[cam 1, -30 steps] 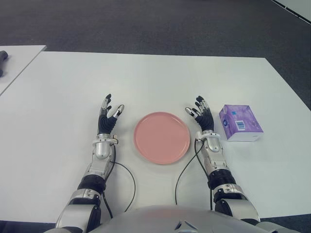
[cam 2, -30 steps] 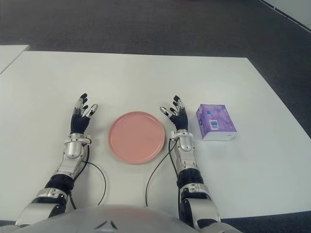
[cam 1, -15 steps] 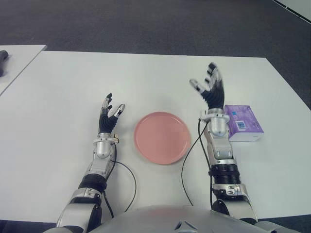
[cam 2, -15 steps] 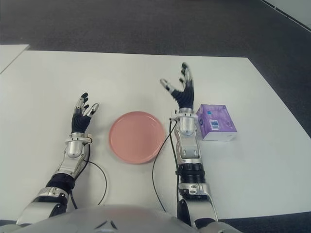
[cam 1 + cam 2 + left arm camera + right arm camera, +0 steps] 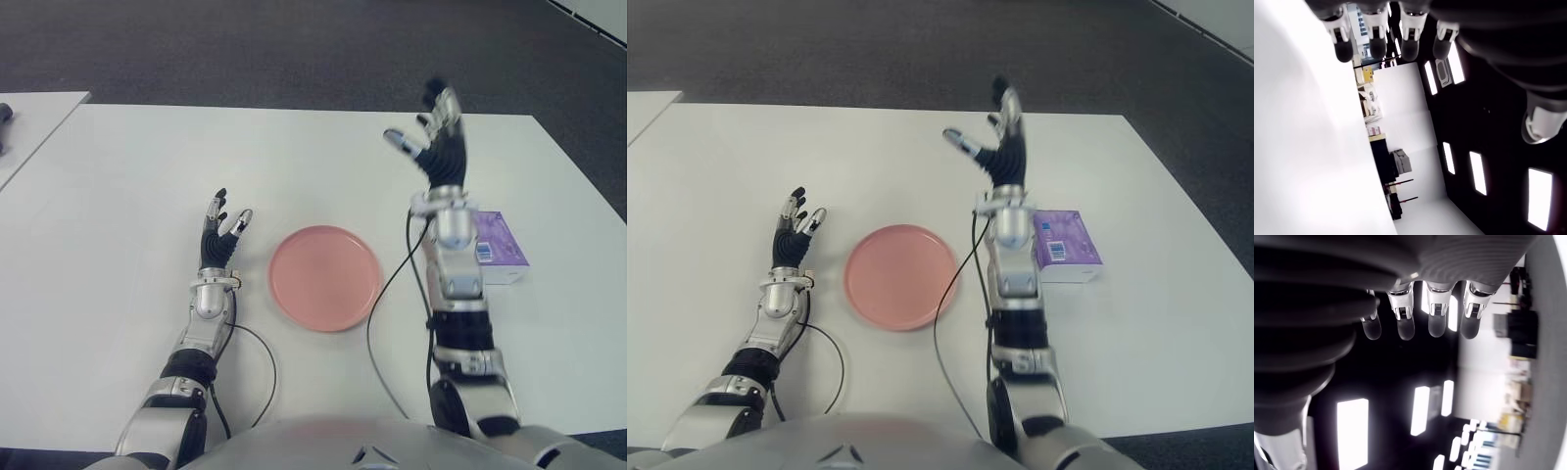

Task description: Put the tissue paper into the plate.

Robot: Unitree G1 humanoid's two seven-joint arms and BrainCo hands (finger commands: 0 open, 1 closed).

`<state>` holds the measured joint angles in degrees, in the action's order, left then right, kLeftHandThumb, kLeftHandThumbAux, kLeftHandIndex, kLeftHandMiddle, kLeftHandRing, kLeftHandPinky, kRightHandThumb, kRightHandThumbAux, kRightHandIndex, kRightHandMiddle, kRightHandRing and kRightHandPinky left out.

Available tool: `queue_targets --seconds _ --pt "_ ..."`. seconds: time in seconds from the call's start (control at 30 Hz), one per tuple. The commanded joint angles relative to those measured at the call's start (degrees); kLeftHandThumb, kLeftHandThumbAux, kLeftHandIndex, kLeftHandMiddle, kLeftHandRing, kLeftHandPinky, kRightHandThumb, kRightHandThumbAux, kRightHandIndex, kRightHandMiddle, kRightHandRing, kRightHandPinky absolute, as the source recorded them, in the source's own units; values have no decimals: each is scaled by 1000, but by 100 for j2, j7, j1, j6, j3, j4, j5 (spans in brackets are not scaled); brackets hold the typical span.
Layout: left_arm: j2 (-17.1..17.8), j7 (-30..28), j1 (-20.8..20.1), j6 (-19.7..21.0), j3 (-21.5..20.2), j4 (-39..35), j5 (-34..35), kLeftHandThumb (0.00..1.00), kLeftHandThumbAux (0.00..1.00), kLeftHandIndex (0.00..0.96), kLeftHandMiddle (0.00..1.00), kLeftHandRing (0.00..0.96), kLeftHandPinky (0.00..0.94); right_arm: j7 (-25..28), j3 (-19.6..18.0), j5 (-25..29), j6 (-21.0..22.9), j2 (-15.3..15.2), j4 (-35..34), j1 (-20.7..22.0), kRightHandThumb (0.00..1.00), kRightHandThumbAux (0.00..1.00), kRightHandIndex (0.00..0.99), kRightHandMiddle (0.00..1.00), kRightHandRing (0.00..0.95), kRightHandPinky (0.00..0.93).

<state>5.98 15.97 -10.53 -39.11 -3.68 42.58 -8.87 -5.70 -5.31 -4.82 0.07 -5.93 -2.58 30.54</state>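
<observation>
The right robot hand (image 5: 438, 137) has lifted off the desk (image 5: 118, 176), fingers spread and empty, above the purple tissue pack (image 5: 502, 257) lying just beside its wrist, outside the pink plate (image 5: 325, 278); reach beginning.

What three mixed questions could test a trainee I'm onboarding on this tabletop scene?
1. True or false: the purple rectangular tissue pack lies inside the round pink plate.
2. Which hand is raised with fingers spread? A) right hand B) left hand
3. Fill in: the tissue pack sits on the white table, on the plate's ____ side.

Key: 1 false; it lies on the table, apart from the plate. 2 A; it holds nothing, and the left hand shows beside the plate's left. 3 right.
</observation>
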Motion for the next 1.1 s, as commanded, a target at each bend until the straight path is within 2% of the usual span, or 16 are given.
queue_targets --seconds 0.03,0.1,0.13,0.23,0.37,0.47,0.63,0.77,0.93,1.1 --pt "-36 25 18 -74 13 134 -19 0 422 0 0 0 0 79 -16 -25 32 -160 -56 216 289 695 110 79 45 42" --pt "-40 34 21 -49 17 119 -33 0 423 0 0 0 0 105 -70 -98 -90 -352 -140 282 305 700 133 91 54 53" --pt "-47 49 31 -18 22 93 -50 0 423 0 0 0 0 74 -74 -229 -212 -445 -286 166 308 701 137 93 55 54" --pt "-66 74 56 46 32 35 -76 0 424 0 0 0 0 -41 -53 -570 -445 -603 -509 -108 297 695 116 82 45 36" --pt "-87 85 78 107 46 -25 -95 0 422 0 0 0 0 -137 -51 -1050 -504 -832 -631 -256 260 669 67 61 32 15" --pt "-114 88 95 109 70 -65 -119 0 419 0 0 0 0 -199 106 -1763 -152 -1087 -664 -208 206 616 24 36 12 5" --pt "-141 69 132 123 89 -121 -147 0 416 0 0 0 0 76 205 -2271 663 -1248 -922 -233 154 537 3 7 2 0" --pt "-170 10 161 114 98 -155 -133 0 419 0 0 0 0 297 270 -2631 1199 -1405 -1179 -440 137 493 0 1 0 9" --pt "-200 -20 170 81 113 -156 -123 0 423 0 0 0 0 722 359 -3441 1979 -1683 -1773 -857 135 459 0 0 0 59" --pt "-220 44 203 123 120 -200 -180 0 426 0 0 0 0 1090 448 -4035 2499 -1851 -2022 -1041 137 435 0 0 0 68"
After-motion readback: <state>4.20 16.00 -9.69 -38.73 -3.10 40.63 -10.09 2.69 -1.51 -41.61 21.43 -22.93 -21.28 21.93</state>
